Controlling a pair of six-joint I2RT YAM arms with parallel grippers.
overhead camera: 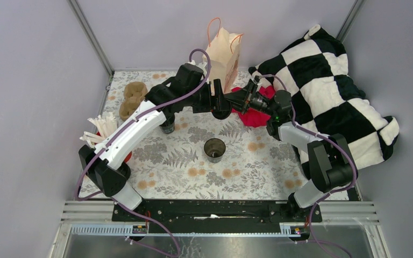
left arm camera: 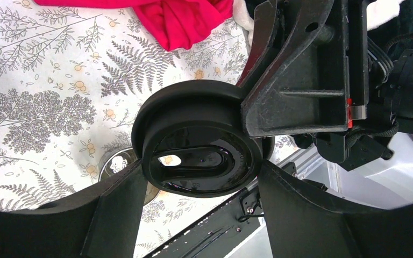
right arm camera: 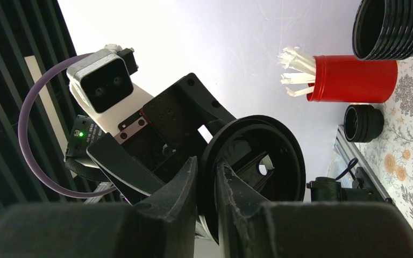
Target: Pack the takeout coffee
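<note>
Left gripper [left arm camera: 200, 174] fingers [left arm camera: 113, 215] fill the bottom of the left wrist view. The black lid [left arm camera: 199, 156] sits between them with its top face toward that camera, and each finger lies against the rim on opposite sides, so I judge it clamped across its width. The right gripper [right arm camera: 207, 164] comes in from the upper right of that view. Its own camera shows its fingers [right arm camera: 231, 188] clenched on the lid [right arm camera: 269, 156], pinching the rim edge-on through a narrow gap. Both grippers therefore have the lid at once, in what looks like a hand-over in mid-air.

From above, the two grippers meet at upper centre of the frame, just below the paper bag [overhead camera: 223, 54]. The cup [overhead camera: 214, 149] stands upright and uncapped on the patterned table [overhead camera: 156, 161] at frame centre. It is well apart from both grippers and lies toward the bottom of the frame from the lid. In the left wrist view its mouth shows at lower left, partly hidden behind a finger.

Capping turns on one relation: the cup's axis is vertical, so the lid's face has to end up level and centred over the mouth. The left gripper's hold across the width suits that better than the right's rim pinch. I judge the right must let go first, or the lid could twist between two holds. Nothing is bagged yet.
</note>
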